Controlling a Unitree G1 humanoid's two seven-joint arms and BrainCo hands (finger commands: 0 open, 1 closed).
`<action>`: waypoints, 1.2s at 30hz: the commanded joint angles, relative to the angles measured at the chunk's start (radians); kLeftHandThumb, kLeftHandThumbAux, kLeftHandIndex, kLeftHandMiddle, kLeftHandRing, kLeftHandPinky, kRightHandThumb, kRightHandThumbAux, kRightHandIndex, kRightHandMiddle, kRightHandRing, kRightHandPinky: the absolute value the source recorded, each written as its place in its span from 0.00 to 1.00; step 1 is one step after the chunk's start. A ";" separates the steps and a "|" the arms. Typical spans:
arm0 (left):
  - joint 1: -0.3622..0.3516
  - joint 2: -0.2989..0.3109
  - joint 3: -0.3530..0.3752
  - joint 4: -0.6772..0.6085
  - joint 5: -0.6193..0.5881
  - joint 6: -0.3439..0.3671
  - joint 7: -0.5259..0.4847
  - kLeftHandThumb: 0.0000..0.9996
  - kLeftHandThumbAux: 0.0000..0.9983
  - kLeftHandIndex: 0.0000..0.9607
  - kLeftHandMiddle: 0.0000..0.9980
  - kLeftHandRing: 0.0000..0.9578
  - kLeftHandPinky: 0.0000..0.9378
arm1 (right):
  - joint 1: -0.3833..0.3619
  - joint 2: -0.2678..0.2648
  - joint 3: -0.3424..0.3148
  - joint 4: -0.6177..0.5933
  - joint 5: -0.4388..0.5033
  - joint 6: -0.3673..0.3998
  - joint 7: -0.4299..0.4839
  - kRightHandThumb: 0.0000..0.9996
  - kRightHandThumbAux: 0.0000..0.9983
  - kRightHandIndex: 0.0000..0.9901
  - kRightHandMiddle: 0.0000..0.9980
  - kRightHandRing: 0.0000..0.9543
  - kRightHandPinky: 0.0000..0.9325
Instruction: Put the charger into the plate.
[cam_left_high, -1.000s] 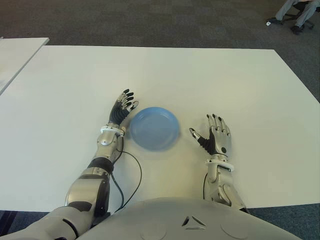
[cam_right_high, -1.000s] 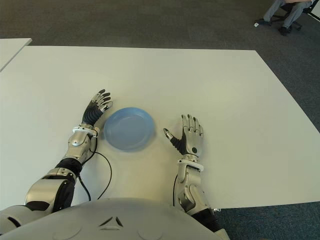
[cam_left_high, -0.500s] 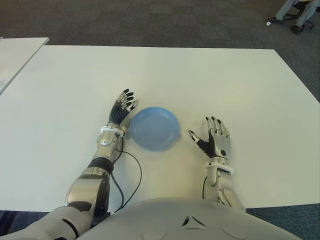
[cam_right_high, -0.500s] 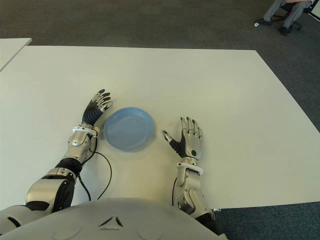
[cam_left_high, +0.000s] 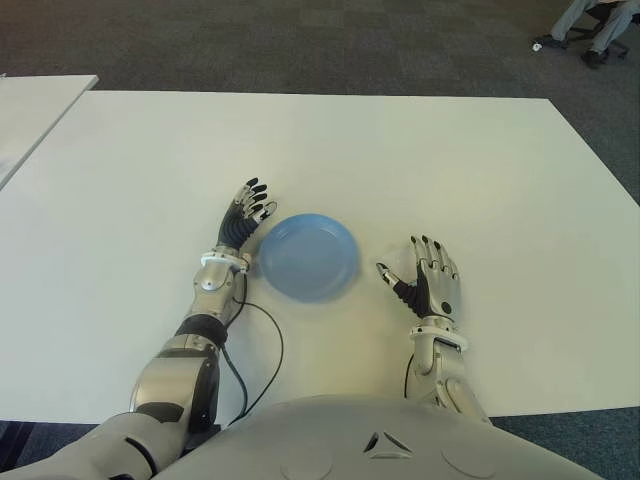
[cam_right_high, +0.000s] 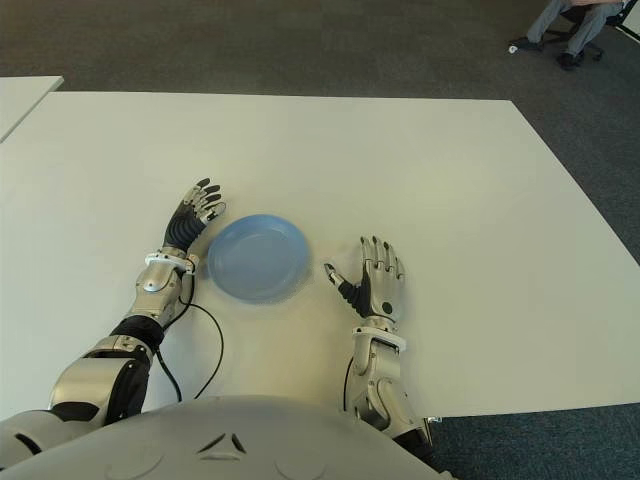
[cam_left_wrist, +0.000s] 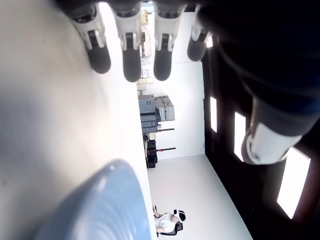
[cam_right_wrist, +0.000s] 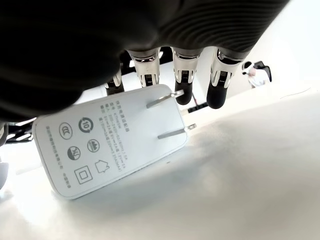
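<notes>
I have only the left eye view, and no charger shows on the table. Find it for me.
Observer: The charger lies on the table beneath the right robot hand. Only the right wrist view shows it.
Operator: Tell me whether it is gripped.
Observer: No. The fingers reach out straight above it, not curled around it.
Operator: Check under the other palm.
Observer: Nothing is under the left robot hand, only bare table and the plate beside it.
</notes>
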 joint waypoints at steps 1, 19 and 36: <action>0.084 -0.009 -0.008 0.085 0.007 0.065 -0.016 0.00 0.58 0.04 0.16 0.16 0.16 | 0.049 0.009 0.019 0.037 0.014 0.016 0.025 0.26 0.19 0.00 0.00 0.00 0.00; 0.089 -0.001 -0.007 0.080 0.007 0.055 -0.026 0.00 0.58 0.04 0.15 0.16 0.15 | 0.048 0.029 0.022 0.047 0.018 0.037 0.042 0.25 0.20 0.00 0.00 0.00 0.00; 0.091 0.006 -0.007 0.084 0.007 0.042 -0.032 0.00 0.57 0.04 0.16 0.17 0.17 | 0.035 0.041 0.022 0.051 0.015 0.064 0.038 0.25 0.20 0.00 0.00 0.00 0.00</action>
